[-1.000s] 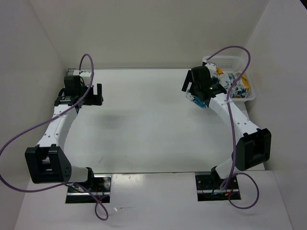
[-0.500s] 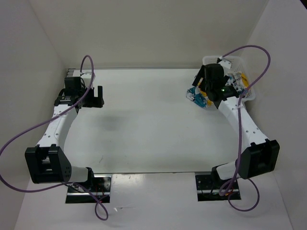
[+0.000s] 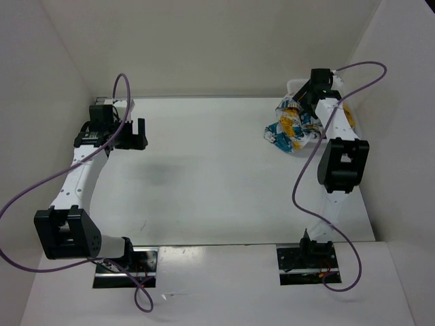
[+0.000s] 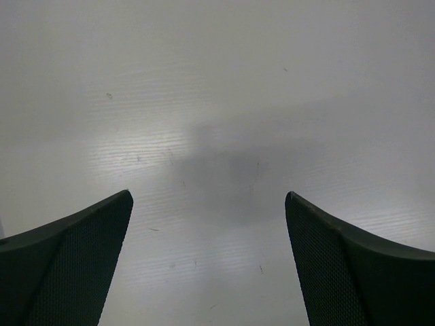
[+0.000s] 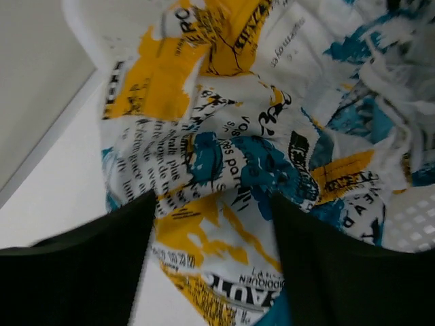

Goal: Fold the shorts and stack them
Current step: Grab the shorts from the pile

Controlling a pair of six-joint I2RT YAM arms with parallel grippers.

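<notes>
The shorts (image 3: 291, 129) are a crumpled bundle of white cloth with teal, yellow and black print, lying at the far right of the table and draped against the left side of the white mesh basket (image 3: 356, 131). My right gripper (image 3: 303, 102) reaches down over their far end. In the right wrist view the shorts (image 5: 231, 156) fill the frame and run between my right gripper's (image 5: 212, 204) fingers, which stand apart over the cloth. My left gripper (image 3: 136, 134) is open and empty at the far left; the left wrist view shows only bare table between its fingers (image 4: 75, 258).
The basket's mesh wall (image 5: 414, 224) and rim (image 5: 85, 30) show around the cloth, with more printed cloth inside. White walls close in the table at the back and both sides. Purple cables loop off both arms.
My right arm has swung from the table left of the basket back and down toward the basket. The shorts now lie as a larger bundle against the basket. The left arm has not moved.
</notes>
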